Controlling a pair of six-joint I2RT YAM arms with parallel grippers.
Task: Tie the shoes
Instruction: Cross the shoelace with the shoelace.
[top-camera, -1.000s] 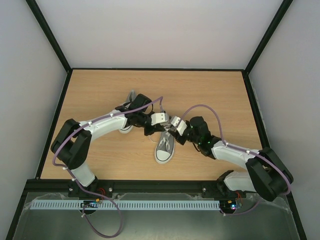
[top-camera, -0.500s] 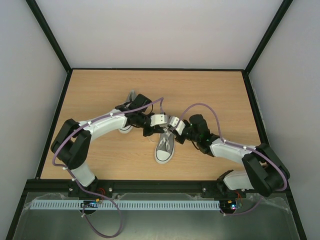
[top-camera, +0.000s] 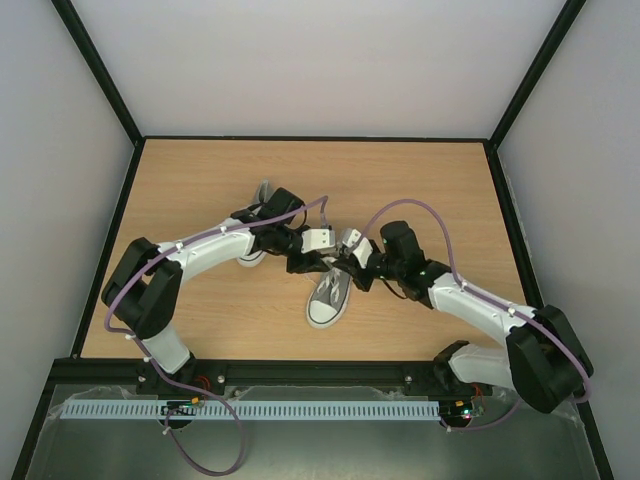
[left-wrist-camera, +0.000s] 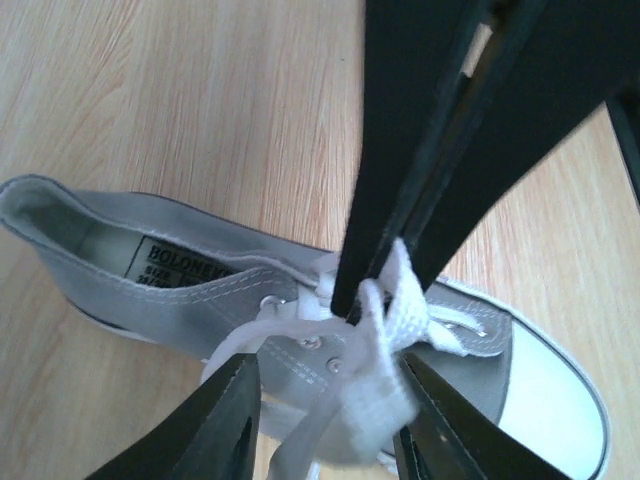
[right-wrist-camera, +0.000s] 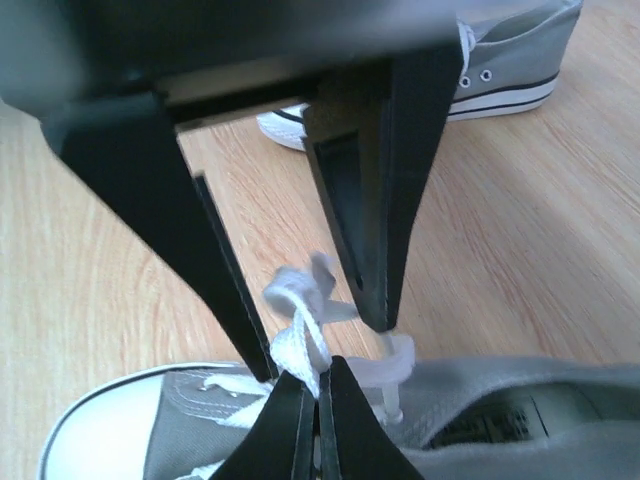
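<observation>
Top external view: the near shoe lies mid-table with its toe toward the arm bases. The second shoe sits further back and left, mostly under my left arm. Both grippers meet just over the near shoe's eyelets, since that's where the white lace is bunched up into a loose loop. The right gripper is clenched, its tips pinching the lace just above the tongue. I read that as holding the loop up so it doesn't flop back onto the shoe. The left gripper stands parted, fingers either side of the hanging lace and not squeezing it, so it looks released, ready to re-grab lower or elsewhere. No finished bow is visible, so I'd judge we're mid-knot on the first shoe, with the second not started. The wooden table gives the shoe nothing to brace against, so a hard pull could drag it.
</observation>
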